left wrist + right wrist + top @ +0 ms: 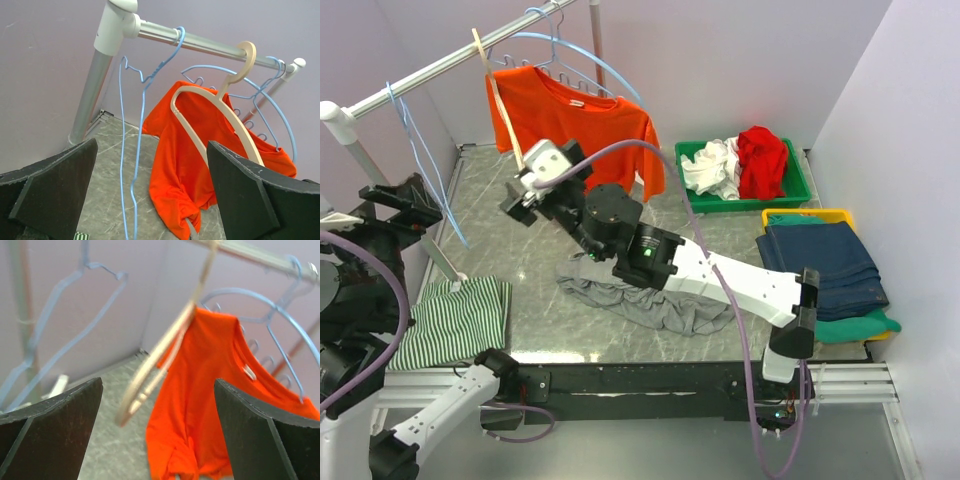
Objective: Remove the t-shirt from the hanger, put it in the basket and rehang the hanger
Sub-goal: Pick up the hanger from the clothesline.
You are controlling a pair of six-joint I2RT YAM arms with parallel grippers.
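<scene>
Upper centre, the orange t-shirt point(575, 125) hangs on a blue hanger point(556, 45); left gripper point(150, 190) and right gripper point(518, 205) have fingers released, grasping nothing

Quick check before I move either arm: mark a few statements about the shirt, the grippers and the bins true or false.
1. The orange t-shirt hangs at the rail. True.
2. The right gripper is shut on the shirt. False: it is open and holds nothing.
3. The left gripper is open. True.
4. The striped cloth lies in the yellow bin. False: it lies on the table at the near left; the yellow bin holds dark blue fabric.
5. The green bin holds white and red clothes. True.
</scene>
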